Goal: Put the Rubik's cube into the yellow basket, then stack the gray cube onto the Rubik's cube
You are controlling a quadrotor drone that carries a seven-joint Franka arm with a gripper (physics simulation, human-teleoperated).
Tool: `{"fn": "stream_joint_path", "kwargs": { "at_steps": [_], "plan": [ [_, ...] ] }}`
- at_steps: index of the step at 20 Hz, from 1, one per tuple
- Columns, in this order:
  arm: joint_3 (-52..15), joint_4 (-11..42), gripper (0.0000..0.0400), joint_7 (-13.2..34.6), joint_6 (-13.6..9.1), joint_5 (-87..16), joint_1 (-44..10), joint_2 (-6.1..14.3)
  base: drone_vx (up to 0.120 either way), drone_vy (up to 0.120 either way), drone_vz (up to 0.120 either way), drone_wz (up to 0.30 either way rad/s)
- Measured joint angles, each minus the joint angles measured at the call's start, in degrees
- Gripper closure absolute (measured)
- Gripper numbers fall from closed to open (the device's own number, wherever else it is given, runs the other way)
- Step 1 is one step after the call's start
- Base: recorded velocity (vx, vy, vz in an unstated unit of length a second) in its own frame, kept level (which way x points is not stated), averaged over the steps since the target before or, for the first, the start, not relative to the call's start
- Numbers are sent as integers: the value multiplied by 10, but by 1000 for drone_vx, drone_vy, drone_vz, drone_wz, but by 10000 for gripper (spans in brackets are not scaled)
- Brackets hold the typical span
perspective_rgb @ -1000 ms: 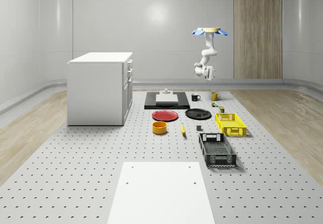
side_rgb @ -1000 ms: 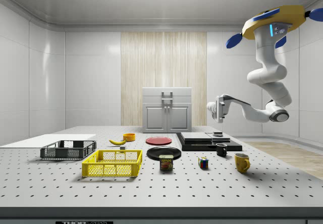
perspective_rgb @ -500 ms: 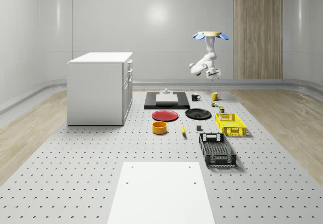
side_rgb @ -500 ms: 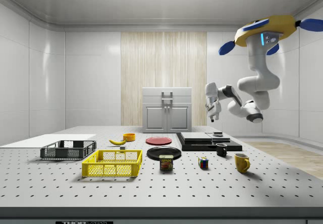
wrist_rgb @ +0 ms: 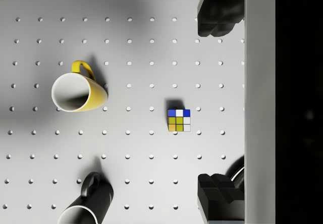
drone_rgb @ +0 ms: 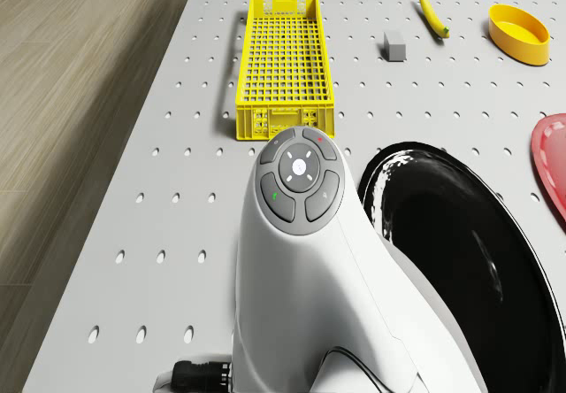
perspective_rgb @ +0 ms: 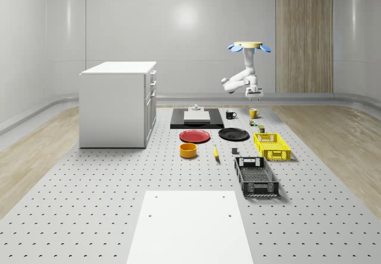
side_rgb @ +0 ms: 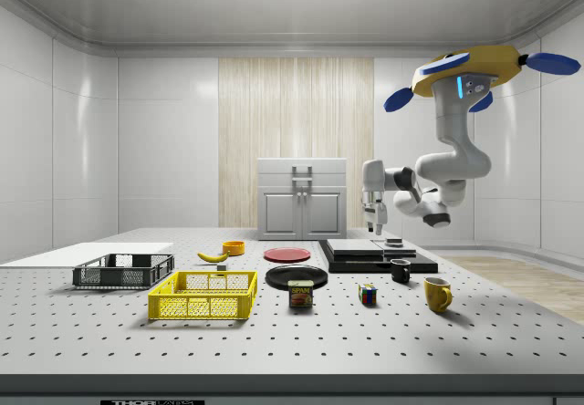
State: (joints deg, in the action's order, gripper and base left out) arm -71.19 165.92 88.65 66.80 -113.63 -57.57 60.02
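**Arm swings its jaws down over the Rubik's cube**

Whole-scene view: the drone (perspective_rgb: pixel 249 46) hovers above the far right part of the table (perspective_rgb: pixel 107 204), near the yellow mug (perspective_rgb: pixel 253 113). Compared with a second ago the arm has unfolded from a tucked, sideways pose, and the gripper (perspective_rgb: pixel 253 93) now hangs pointing down at the table. The Rubik's cube (perspective_rgb: pixel 253 122) sits on the table just beyond the yellow basket (perspective_rgb: pixel 272 145), not yet picked up. The approach looks under way, with the grasp yet to come.

Side view: the drone (side_rgb: pixel 465 66) has drifted toward this view's left since a second ago, and the gripper (side_rgb: pixel 372 226) now points down, well above the table and roughly over the Rubik's cube (side_rgb: pixel 368 295). This view shows the height gap that the whole-scene view flattens. The yellow basket (side_rgb: pixel 203 296) lies well apart toward the left.

Drone view: the yellow basket (drone_rgb: pixel 279 61) lies beyond the arm, and the gray cube (drone_rgb: pixel 395 45) sits on the table beside it, near a banana (drone_rgb: pixel 432 13). The basket is empty.

Wrist view: the Rubik's cube (wrist_rgb: pixel 179 120) lies on the table between the two dark fingertips (wrist_rgb: pixel 218 14), which stand spread apart with nothing held. A yellow mug (wrist_rgb: pixel 79 93) and a black mug (wrist_rgb: pixel 88 205) stand to one side.
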Motion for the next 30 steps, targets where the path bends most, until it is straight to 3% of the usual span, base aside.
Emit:
{"fn": "stream_joint_path", "kwargs": {
  "at_steps": [8, 30],
  "plan": [
    [-15, -1, 0, 18, 13, 7, -23, 27, 0, -45, -120, 0],
    [-37, -5, 0, 41, 68, 39, -49, 91, 15, -7, -120, 0]
  ]
}}
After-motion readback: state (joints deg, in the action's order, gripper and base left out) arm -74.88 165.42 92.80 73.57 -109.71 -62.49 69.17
